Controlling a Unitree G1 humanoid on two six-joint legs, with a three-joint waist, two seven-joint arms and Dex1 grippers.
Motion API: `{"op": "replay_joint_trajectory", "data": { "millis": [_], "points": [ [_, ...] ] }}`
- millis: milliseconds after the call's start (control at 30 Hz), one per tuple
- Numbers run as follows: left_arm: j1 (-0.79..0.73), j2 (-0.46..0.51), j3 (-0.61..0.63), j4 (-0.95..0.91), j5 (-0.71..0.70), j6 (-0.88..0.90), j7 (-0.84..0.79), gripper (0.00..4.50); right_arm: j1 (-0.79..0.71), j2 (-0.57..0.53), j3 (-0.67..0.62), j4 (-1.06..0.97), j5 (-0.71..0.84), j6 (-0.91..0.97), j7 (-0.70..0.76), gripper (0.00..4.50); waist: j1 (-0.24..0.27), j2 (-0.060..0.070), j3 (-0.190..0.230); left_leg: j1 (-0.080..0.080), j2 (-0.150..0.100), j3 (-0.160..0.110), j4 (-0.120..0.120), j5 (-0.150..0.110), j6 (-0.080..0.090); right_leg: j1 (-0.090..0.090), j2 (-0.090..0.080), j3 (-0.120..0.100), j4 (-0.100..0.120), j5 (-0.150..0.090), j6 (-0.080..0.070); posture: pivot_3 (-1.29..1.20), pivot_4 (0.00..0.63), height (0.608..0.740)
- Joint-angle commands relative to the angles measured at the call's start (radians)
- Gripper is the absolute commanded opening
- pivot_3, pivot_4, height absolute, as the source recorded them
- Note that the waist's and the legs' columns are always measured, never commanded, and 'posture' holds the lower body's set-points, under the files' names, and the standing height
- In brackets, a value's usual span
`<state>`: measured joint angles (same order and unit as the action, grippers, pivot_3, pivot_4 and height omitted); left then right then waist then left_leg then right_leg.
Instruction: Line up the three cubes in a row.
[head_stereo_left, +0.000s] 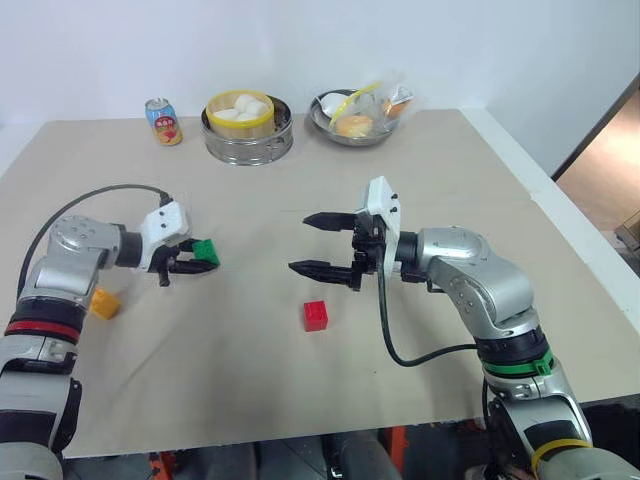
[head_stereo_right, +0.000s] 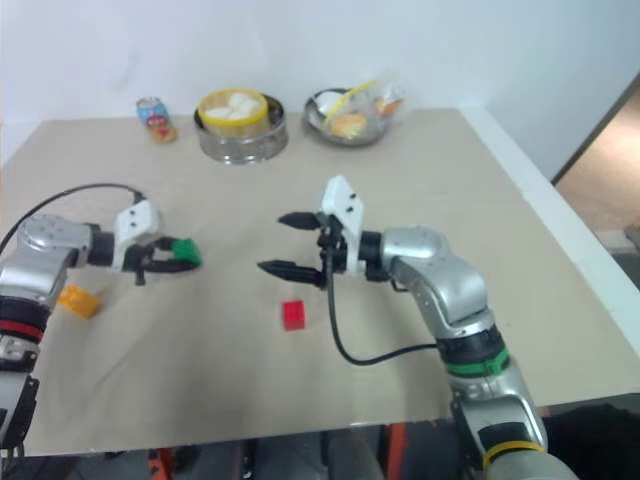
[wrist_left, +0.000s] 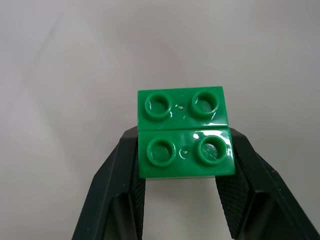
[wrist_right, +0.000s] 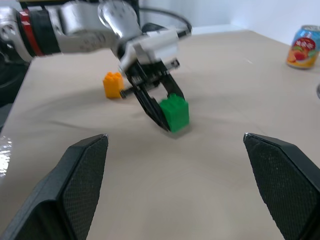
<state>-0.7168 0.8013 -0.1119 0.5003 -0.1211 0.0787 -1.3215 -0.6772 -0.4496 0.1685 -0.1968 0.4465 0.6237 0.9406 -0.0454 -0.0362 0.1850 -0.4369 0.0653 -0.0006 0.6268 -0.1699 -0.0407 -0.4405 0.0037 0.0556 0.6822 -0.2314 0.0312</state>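
Upright, studs up — green cube (wrist_left: 184, 132) pinched crosswise between left fingers (wrist_left: 120, 185).

Green cube (head_stereo_left: 205, 250), red cube (head_stereo_left: 316, 315), orange-yellow cube (head_stereo_left: 104, 303); beige table (head_stereo_left: 250, 380); black gripper fingers (head_stereo_left: 325, 222).

Head cameras look down; left wrist camera close on green cube (wrist_left: 184, 132)

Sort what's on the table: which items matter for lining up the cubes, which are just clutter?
Job:
- green cube, gripped in the left tool
- red cube, on the table
- orange-yellow cube, on the table near the left arm

Clutter:
- soda can
- steamer with buns
- metal bowl of food
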Motion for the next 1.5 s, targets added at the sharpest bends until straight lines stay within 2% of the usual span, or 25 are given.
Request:
{"op": "replay_joint_trajectory", "data": {
  "millis": [33,100,233,400,533,1067,1200,1500],
  "points": [
    [0.087,0.043,0.03,-0.306,-0.084,0.178,-0.016,1.38,-0.006,-0.035,-0.011,-0.032,0.005,-0.018,0.03,4.5,-0.002,0.0,0.0,0.0,0.0,0.0,0.0,0.0,0.0,0.0,0.0,0.0,0.0,0.0,0.0,0.0,0.15,0.74],
    [0.174,0.062,0.034,-0.489,-0.141,0.291,-0.016,1.38,0.002,-0.056,-0.017,-0.047,0.003,-0.023,0.038,4.5,-0.003,0.0,0.0,0.0,0.0,0.0,0.0,0.0,0.0,0.0,0.0,0.001,0.0,0.0,0.0,0.0,0.15,0.74],
    [0.301,0.062,0.031,-0.706,-0.172,0.427,0.063,1.38,0.027,-0.084,-0.012,-0.064,-0.007,-0.041,0.043,4.5,-0.002,0.0,0.0,0.0,0.0,0.0,-0.001,0.0,0.0,0.0,0.0,0.001,0.0,-0.001,0.0,0.0,0.15,0.74],
    [0.365,0.062,0.021,-0.825,-0.187,0.514,0.128,1.38,0.041,-0.087,-0.009,-0.077,-0.002,-0.042,0.041,4.5,-0.002,0.0,0.0,0.001,0.0,-0.001,0.0,0.002,0.002,0.0,0.001,0.0,0.0,0.001,0.001,0.0,0.15,0.74],
    [0.368,0.061,0.012,-0.839,-0.193,0.533,0.146,1.38,0.047,-0.085,-0.003,-0.08,-0.007,-0.05,0.041,4.5,-0.001,0.0,0.0,0.002,0.0,-0.001,0.001,0.004,0.006,0.001,0.001,0.001,0.0,0.003,-0.004,0.0,0.15,0.74],
    [0.317,0.069,-0.094,-0.782,-0.157,0.462,0.087,1.38,0.043,-0.08,0.01,-0.083,-0.003,-0.053,0.046,4.5,-0.001,0.0,0.0,0.002,0.0,0.0,0.0,0.005,0.007,0.0,0.001,0.001,0.0,0.003,-0.005,0.0,0.15,0.74],
    [0.282,0.06,-0.116,-0.721,-0.117,0.413,0.08,1.38,0.072,-0.125,0.032,-0.128,0.036,-0.056,0.146,4.5,-0.001,0.0,0.0,0.002,0.0,0.0,0.0,0.005,0.007,0.0,0.002,0.001,0.0,0.003,-0.005,0.0,0.15,0.74],
    [0.26,0.06,-0.122,-0.684,-0.109,0.39,0.064,1.38,0.078,-0.136,0.064,-0.111,0.002,-0.105,0.19,4.5,-0.001,0.0,0.0,0.002,0.0,0.0,0.0,0.005,0.007,0.0,0.002,0.001,0.0,0.003,-0.005,0.0,0.15,0.74]
  ]
}}
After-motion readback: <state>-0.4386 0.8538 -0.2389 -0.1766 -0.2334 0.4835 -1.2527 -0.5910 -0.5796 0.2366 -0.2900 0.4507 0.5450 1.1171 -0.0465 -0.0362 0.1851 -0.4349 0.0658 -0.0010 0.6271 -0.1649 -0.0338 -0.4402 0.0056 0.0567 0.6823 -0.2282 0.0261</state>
